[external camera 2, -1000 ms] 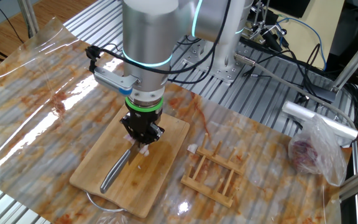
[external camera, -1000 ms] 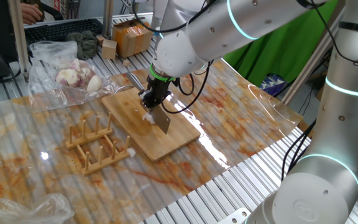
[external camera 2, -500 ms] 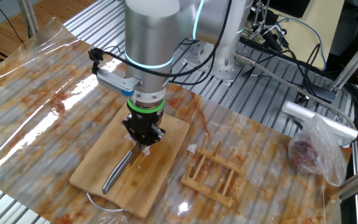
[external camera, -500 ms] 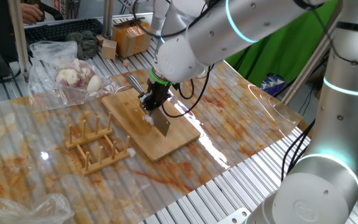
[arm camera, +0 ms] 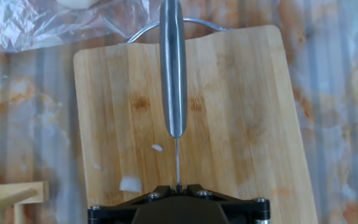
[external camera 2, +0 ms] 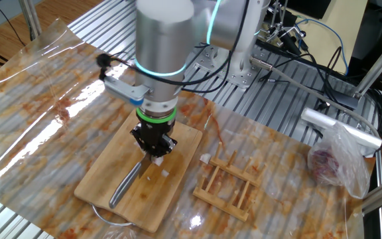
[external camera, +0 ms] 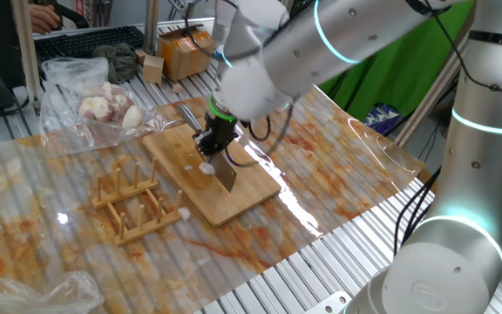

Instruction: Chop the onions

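My tool [external camera 2: 154, 146] was clamped shut on the knife [arm camera: 173, 68], black jaws pressed tight at the blade end, pointing straight down at the board. In hand view the knife showed edge-on: a thin blade line [arm camera: 177, 162] near the tool, then a smooth, rounded brushed-steel handle running straight away toward the board's far edge. Long axis along the board's length, handle end toward the metal loop [arm camera: 191, 22].

The onions [arm camera: 130, 183] were small white diced bits lying flat on the board left of the blade, one chunkier piece near the tool, a sliver [arm camera: 157, 148] farther out; too small to give a pointing direction. Another bit [external camera 2: 165, 174] lay beside the blade in the other fixed view.

Bamboo board [arm camera: 241, 124]: rectangular, rounded corners, visible strip grain, faint brown stains. It lay on my worktop [external camera 2: 38, 99], covered with wrinkled clear plastic stained orange-red. Beyond, a wooden slatted rack [external camera 2: 227, 186]. Farther off, a clear bag of whole peeled bulbs [external camera: 103, 105].
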Controlling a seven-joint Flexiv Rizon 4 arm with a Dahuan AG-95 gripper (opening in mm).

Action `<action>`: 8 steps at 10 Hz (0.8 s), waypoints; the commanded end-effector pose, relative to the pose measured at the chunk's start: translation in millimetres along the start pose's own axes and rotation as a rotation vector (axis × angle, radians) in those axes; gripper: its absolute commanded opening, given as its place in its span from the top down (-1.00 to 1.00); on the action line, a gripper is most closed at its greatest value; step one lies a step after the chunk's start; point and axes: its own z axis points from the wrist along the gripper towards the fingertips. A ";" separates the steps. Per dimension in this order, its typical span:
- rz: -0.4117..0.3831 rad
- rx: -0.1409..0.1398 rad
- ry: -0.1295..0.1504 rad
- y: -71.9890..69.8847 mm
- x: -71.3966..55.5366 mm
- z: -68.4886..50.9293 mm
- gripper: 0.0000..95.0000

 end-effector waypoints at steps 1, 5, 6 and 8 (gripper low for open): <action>0.005 0.019 -0.014 -1.9 1.2 -2.4 1.00; 0.022 0.016 0.008 -0.8 -1.1 -20.5 1.00; 0.022 0.017 0.015 -0.8 -1.7 -27.8 1.00; 0.020 0.022 0.028 -1.6 -2.1 -36.9 1.00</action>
